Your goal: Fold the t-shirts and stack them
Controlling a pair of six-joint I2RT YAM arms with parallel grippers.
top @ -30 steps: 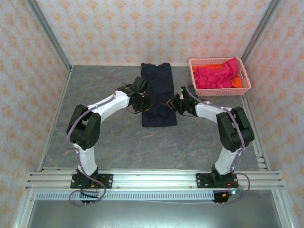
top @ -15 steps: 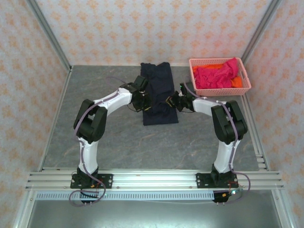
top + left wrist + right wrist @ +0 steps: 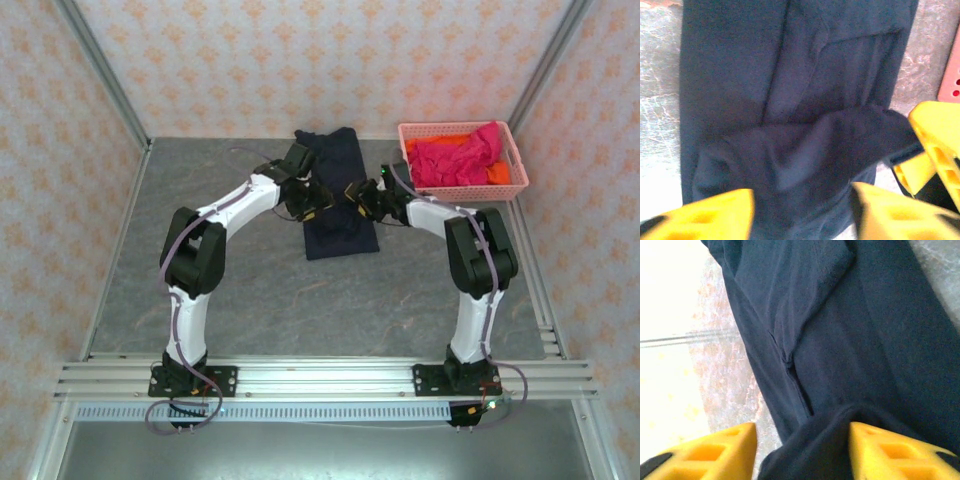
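Observation:
The dark navy t-shirt (image 3: 341, 238) lies as a long narrow strip at the middle of the table, running away from the arms. Both grippers meet over its middle: my left gripper (image 3: 318, 197) from the left, my right gripper (image 3: 357, 195) from the right. In the left wrist view the navy cloth (image 3: 790, 75) has a raised fold lying loose between the spread yellow fingers (image 3: 700, 215) of the left gripper (image 3: 800, 212). The right gripper (image 3: 802, 447) also stands open over a rolled edge of the navy shirt (image 3: 865, 315). A magenta-red t-shirt (image 3: 455, 158) and an orange one (image 3: 505, 175) lie in the basket.
The pink lattice basket (image 3: 462, 190) stands at the back right, close to the right arm's elbow side; its corner (image 3: 951, 80) shows in the left wrist view. Bare grey table (image 3: 220, 290) lies left of and nearer than the shirt. Patterned walls close in three sides.
Both grippers moved away from the near hem toward the shirt's middle and closer together, bringing cloth along. Their jaws, shut before, now stand apart and the fold lies loose.

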